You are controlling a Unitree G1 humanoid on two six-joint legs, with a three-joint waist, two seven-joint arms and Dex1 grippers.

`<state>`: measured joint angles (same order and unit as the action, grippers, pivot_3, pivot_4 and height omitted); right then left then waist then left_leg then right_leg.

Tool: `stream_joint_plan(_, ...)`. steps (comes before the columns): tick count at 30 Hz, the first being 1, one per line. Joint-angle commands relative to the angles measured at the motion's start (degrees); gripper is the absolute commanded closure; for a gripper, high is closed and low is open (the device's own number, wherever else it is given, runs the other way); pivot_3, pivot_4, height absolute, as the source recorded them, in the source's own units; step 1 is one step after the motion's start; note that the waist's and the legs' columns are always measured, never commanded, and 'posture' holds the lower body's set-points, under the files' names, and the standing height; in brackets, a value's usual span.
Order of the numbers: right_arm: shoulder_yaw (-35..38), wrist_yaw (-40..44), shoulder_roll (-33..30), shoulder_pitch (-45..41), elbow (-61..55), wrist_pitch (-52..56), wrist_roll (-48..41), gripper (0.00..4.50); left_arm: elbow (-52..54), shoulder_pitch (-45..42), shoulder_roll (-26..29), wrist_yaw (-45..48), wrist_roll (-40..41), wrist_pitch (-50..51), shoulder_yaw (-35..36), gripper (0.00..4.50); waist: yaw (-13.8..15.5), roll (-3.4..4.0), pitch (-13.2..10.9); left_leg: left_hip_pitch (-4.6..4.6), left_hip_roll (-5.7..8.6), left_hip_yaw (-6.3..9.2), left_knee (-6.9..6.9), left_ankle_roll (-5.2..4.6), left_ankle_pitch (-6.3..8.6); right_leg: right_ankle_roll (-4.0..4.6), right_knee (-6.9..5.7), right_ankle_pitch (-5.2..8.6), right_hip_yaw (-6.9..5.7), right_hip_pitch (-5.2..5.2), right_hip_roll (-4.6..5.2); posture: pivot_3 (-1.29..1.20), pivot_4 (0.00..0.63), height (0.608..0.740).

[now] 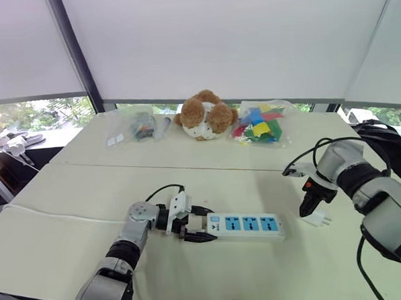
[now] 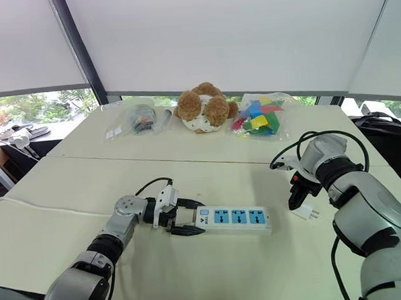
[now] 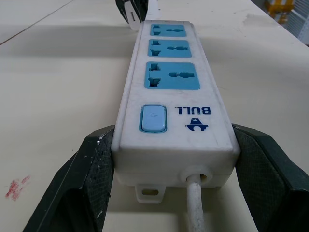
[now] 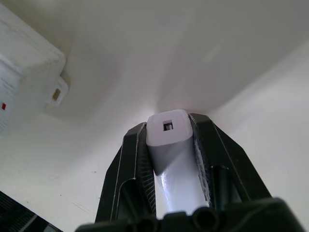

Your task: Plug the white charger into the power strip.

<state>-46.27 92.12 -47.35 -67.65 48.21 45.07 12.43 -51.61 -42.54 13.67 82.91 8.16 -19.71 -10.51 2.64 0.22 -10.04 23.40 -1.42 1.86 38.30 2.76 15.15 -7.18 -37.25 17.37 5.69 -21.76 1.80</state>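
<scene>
Two holds at once. Left gripper (image 1: 204,225) held wide around the switch end of the power strip (image 1: 248,226), one black finger (image 3: 89,186) pressed to each long side. Strip flat on the table (image 1: 69,217), near the front edge and about midway along it, lying lengthwise along that edge. Three blue sockets (image 3: 172,76) facing up, pale switch (image 3: 153,119) nearest the grip, white cord (image 3: 195,208) running out of the gripped end between the fingers.

Right gripper (image 1: 310,208) pointing down at the table toward the right edge, pinched tight on the white charger (image 1: 320,218), with a finger on either side of its body as seen from the right wrist. Charger low at the table surface, near the free end of the strip but not touching it. Cannot tell whether resting on the top or held just clear of it. Not yet plugged in.

Along the back edge, well apart from both grippers: a brown and white teddy bear (image 1: 203,115) near the middle, a clear bag of coloured blocks (image 1: 260,125) just beside it toward the right, and clear bags of small bits (image 1: 135,126) toward the left.
</scene>
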Motion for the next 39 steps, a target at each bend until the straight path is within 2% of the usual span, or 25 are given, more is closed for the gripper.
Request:
stream_joint_plan(1, 1.88, -0.22, -3.72, 3.31, -7.4, -3.21, 1.49, 3.79, -2.94, 1.4, -2.05, -2.86, -4.83, 0.15, -3.47, 1.55, 0.08, 0.0, 0.0, 0.0, 0.03, 0.03, 0.0, 0.0, 0.0, 0.0, 0.02, 0.0, 0.0, 0.02, 0.0, 0.0, 0.15, 0.739)
stream_joint_plan(2, 2.5, -0.62, -4.55, 4.51, -9.67, -3.55, 2.21, 3.79, -2.85, 1.5, -2.11, -2.9, -4.91, 0.11, -3.47, 1.55, 0.08, 0.0, 0.0, 0.0, 0.04, 0.05, 0.01, 0.0, 0.0, 0.0, 0.06, 0.0, 0.0, 0.05, 0.0, 0.0, 0.15, 0.739)
stream_joint_plan(4, 3.78, -0.13, -5.48, 6.44, -14.0, -1.24, 2.13, 2.64, -2.7, 1.6, -2.18, -2.93, -4.95, 0.12, -3.46, 1.55, 0.07, -0.01, 0.01, -0.02, 0.06, 0.08, 0.01, 0.0, 0.0, 0.0, 0.11, 0.0, 0.02, 0.12, 0.0, 0.0, 0.15, 0.739)
stream_joint_plan(5, 4.08, 0.18, -6.14, 7.38, -16.14, -0.54, 2.05, 2.34, -2.63, 1.63, -2.23, -2.94, -4.94, 0.15, -3.47, 1.55, 0.08, -0.01, 0.01, -0.02, 0.06, 0.08, 0.01, 0.0, 0.0, 0.0, 0.13, 0.0, 0.02, 0.13, 0.0, 0.0, 0.15, 0.739)
stream_joint_plan(9, 5.5, 0.38, -7.11, 9.51, -21.34, 2.82, 2.22, 0.29, -2.47, 1.62, -2.44, -2.94, -4.94, 0.27, -3.5, 1.55, -0.12, -0.02, 0.03, -0.05, 0.07, 0.1, 0.02, 0.0, 0.0, 0.01, 0.14, 0.0, 0.04, 0.33, 0.01, 0.0, 0.15, 0.739)
stream_joint_plan(13, 6.22, 0.35, -7.26, 9.57, -23.03, 4.97, 2.06, 0.29, -2.63, 1.27, -2.59, -3.06, -4.97, 0.31, -3.52, 1.55, -0.16, -0.01, 0.03, -0.1, 0.07, 0.09, 0.05, 0.01, -0.01, 0.06, 0.2, 0.03, 0.04, 0.31, 0.02, 0.0, 0.15, 0.739)
stream_joint_plan(23, 3.5, 0.38, -9.42, 8.27, -19.69, 2.51, 2.13, 0.29, -2.74, 1.43, -3.12, -3.21, -5.1, 0.3, -3.64, 1.55, -0.2, -0.02, 0.02, -0.08, 0.32, 0.09, 0.05, 0.01, -0.01, 0.05, 0.23, 0.03, 0.04, 0.26, 0.27, 0.0, 0.15, 0.739)
stream_joint_plan(25, 3.6, 0.38, -8.71, 7.62, -17.88, 1.81, 2.79, 0.79, -2.68, 1.53, -3.24, -3.28, -5.14, 0.36, -3.7, 1.55, -0.21, -0.02, 0.02, -0.08, 0.43, 0.1, 0.03, -0.02, -0.02, 0.03, 0.22, 0.04, 0.03, 0.26, 0.38, 0.0, 0.15, 0.739)
stream_joint_plan(27, 3.64, 0.38, -8.02, 7.11, -16.49, 1.07, 3.37, 1.57, -2.71, 1.55, -3.32, -3.37, -5.16, 0.41, -3.67, 1.55, -0.25, -0.01, 0.02, -0.08, 0.68, 0.04, -0.06, -0.15, -0.1, -0.01, 0.22, 0.04, -0.04, 0.25, 0.72, 0.0, 0.15, 0.739)
stream_joint_plan(31, 3.38, 0.38, -6.6, 6.35, -14.17, -0.59, 4.25, 3.61, -2.58, 1.73, -3.46, -3.57, -5.21, 0.6, -3.58, 1.55, -0.27, -0.02, 0.02, -0.06, 0.91, 0.03, -0.06, -0.24, -0.14, -0.03, 0.29, 0.04, -0.04, 0.27, 0.95, 0.0, 0.15, 0.739)
stream_joint_plan(32, 3.4, 0.38, -6.54, 6.33, -14.07, -0.98, 4.46, 3.79, -2.51, 1.83, -3.41, -3.6, -5.24, 0.58, -3.57, 1.55, -0.26, -0.02, 0.02, -0.07, 0.92, 0.04, -0.06, -0.26, -0.14, -0.03, 0.3, 0.04, -0.04, 0.28, 0.95, 0.0, 0.15, 0.739)
stream_joint_plan(36, 5.01, 0.38, -7.06, 6.89, -16.19, -1.6, 3.86, 3.78, -2.45, 2.04, -3.01, -3.54, -5.25, 0.61, -3.44, 1.55, -0.3, -0.02, 0.02, -0.07, 0.93, 0.06, -0.06, -0.27, -0.15, -0.03, 0.3, 0.04, -0.05, 0.31, 0.96, 0.0, 0.15, 0.739)
stream_joint_plan(37, 6.83, 0.24, -7.33, 7.54, -17.54, -1.69, 3.08, 3.78, -2.37, 2.07, -2.83, -3.42, -5.23, 0.63, -3.42, 1.55, -0.31, -0.02, 0.02, -0.07, 0.93, 0.06, -0.06, -0.27, -0.15, -0.03, 0.3, 0.03, -0.04, 0.31, 0.96, 0.0, 0.15, 0.739)
stream_joint_plan(39, 15.86, -3.32, -7.96, 10.19, -20.91, -5.51, -2.36, 3.78, -2.26, 1.63, -2.3, -2.69, -5.08, 1.23, -3.36, 1.55, -0.28, -0.03, 0.02, -0.04, 0.93, 0.07, -0.06, -0.27, -0.15, -0.04, 0.29, 0.03, -0.05, 0.34, 0.96, 0.0, 0.15, 0.739)
